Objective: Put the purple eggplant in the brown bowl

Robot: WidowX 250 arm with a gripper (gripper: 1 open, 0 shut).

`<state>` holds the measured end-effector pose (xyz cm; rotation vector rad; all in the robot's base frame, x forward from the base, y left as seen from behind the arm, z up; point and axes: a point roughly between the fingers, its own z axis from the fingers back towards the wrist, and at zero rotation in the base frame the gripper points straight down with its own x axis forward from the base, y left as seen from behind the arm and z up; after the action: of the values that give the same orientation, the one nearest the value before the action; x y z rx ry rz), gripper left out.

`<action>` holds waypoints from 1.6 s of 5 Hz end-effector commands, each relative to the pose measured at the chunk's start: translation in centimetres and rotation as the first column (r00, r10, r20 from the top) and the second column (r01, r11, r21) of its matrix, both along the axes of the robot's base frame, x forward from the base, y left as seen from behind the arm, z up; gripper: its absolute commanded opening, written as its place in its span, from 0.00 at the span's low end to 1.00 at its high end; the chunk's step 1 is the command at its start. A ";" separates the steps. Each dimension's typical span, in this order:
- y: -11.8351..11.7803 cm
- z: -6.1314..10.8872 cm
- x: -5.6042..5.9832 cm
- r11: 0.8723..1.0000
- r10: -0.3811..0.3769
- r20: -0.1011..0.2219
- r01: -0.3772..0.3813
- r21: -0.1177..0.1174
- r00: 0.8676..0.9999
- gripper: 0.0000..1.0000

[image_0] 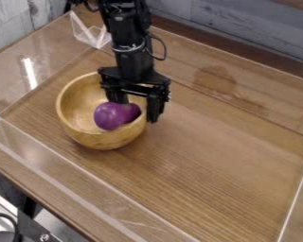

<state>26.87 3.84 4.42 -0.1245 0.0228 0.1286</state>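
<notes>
Hovering over the brown bowl (pixel 76 132), black tool (pixel 133 104) spread wide, holding nothing | purple eggplant (pixel 113 115) lying inside the bowl, long axis slanting toward the tool; which end bears the stem is unclear | bowl upright on the wooden table (pixel 199 175), eggplant within its hollow

Wooden table (pixel 215 161) beneath brown bowl (pixel 71 118).

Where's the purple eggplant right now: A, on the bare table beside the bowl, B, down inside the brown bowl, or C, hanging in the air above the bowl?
B. The purple eggplant sits within the rim of the brown bowl.
</notes>
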 end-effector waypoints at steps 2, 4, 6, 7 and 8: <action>0.0 0.8 1.0 1.000 0.001 0.047 -0.001 0.001 0.999 1.00; -0.6 1.8 1.7 1.000 -0.007 0.039 0.007 -0.006 0.999 1.00; -0.9 1.8 2.0 1.000 -0.002 0.037 0.003 -0.009 0.999 0.00; -1.0 2.0 2.1 1.000 -0.002 0.038 0.002 -0.011 0.999 0.00; -1.1 2.3 2.1 1.000 -0.005 0.037 0.005 -0.013 0.999 0.00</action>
<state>27.92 2.74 5.32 -0.1452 0.0425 0.1322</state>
